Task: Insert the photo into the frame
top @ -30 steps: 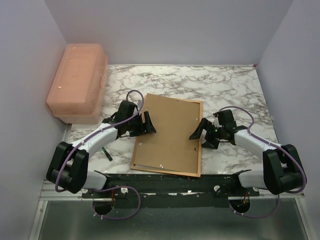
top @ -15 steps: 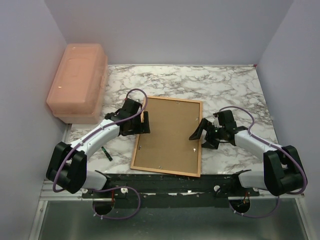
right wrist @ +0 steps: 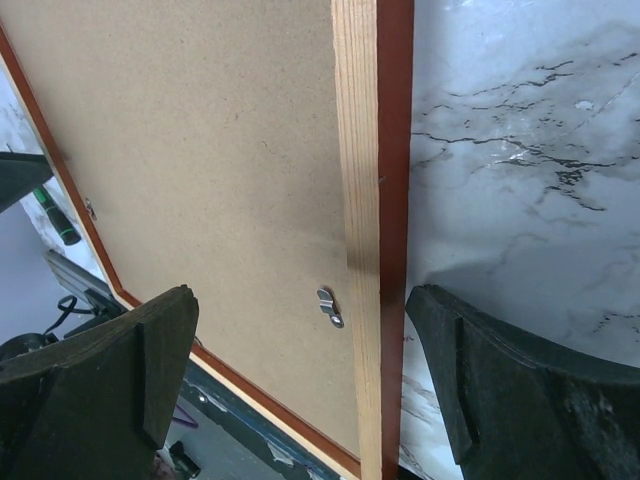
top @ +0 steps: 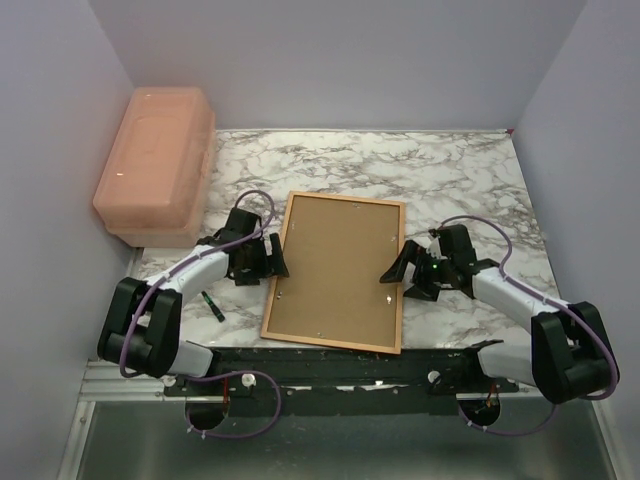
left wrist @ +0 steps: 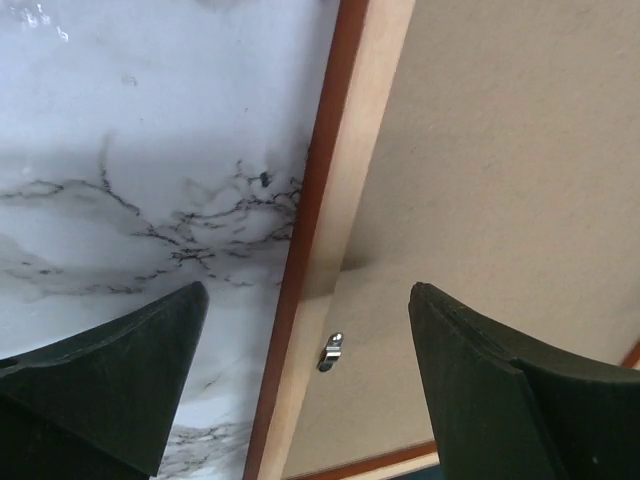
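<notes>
The frame [top: 348, 198] lies back-up in the middle of the marble table [top: 450, 175], its light wood rail showing with a red-orange edge outside it. A brown backing board [top: 337, 270] sits inside the rail. Small metal tabs [left wrist: 330, 350] are on the board near the rail.

At the frame's 9 o'clock side is the left gripper [top: 272, 262], its jaws spread wide and holding nothing. From its wrist camera, one finger [left wrist: 130, 350] is over the marble and the other is over the board, with the frame's long rail running between them.

At the frame's 3 o'clock side the right gripper [top: 398, 264] stands just as wide, also empty. Its fingers [right wrist: 470, 370] straddle the opposite rail, one over the board and one over the marble. I cannot tell whether either set of tips touches the surface.

A pale orange lidded box [top: 155, 165] sits at the table's 10 o'clock corner. A small green-and-black stick [top: 212, 305] lies at the frame's 8 o'clock, beside the left arm.
</notes>
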`<move>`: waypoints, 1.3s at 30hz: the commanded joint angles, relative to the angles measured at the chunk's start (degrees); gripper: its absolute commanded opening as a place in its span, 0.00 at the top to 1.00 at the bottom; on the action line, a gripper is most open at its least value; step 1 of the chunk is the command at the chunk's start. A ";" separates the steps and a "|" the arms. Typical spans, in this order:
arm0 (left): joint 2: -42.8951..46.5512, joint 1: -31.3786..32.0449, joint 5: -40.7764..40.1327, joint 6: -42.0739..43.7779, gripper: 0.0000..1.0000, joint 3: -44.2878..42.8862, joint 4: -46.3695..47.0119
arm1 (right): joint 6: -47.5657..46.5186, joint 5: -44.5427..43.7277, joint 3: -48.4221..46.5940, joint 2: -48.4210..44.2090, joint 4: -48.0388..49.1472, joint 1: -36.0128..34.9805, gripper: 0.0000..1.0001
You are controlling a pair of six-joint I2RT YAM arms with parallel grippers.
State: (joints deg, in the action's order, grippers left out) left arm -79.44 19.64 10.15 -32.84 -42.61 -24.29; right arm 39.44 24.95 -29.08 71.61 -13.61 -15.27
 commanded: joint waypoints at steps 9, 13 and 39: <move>-4.08 -1.53 22.97 -7.54 0.18 10.89 17.98 | -0.96 -3.53 -0.36 2.92 -3.76 -1.64 0.02; -2.16 0.65 21.67 -8.71 0.19 13.17 17.94 | -1.73 -5.14 -3.32 4.90 -4.78 -2.70 0.02; 19.00 6.10 4.76 -11.73 0.29 20.28 4.71 | 0.55 -21.74 -13.90 12.50 -11.12 -19.36 0.02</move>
State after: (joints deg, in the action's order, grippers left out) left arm -63.35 24.40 15.40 -42.33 -23.73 -9.69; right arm 37.54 0.84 -44.84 83.92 -28.64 -33.15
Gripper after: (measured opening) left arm 0.704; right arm 0.981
